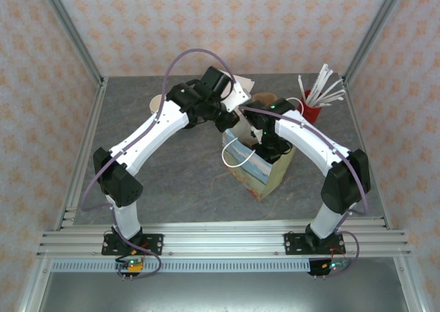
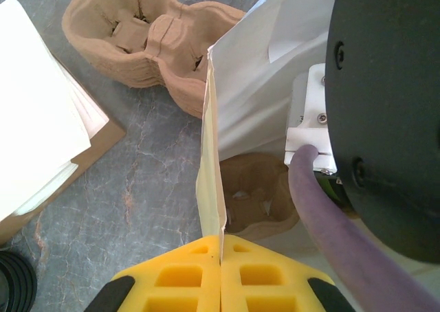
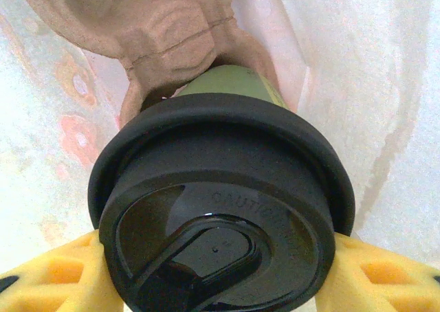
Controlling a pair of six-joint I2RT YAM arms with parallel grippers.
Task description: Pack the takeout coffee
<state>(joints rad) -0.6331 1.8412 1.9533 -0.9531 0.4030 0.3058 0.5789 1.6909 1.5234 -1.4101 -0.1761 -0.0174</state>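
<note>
If the rim of the paper bag [image 1: 265, 176] slips from the left jaws, closed flat on it, its wall may fold in. Inside the bag, the right jaws clamp the takeout coffee [image 3: 220, 209] at a cardboard carrier [image 3: 172, 30]; a crooked release could tip it. Pink patterned walls [image 1: 206, 23] stand around the grey desk [image 1: 179, 181].

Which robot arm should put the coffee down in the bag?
The right one, probably. The right gripper grips the takeout coffee inside the paper bag, just at the cardboard carrier. The left gripper is busy pinching the bag's edge.
</note>
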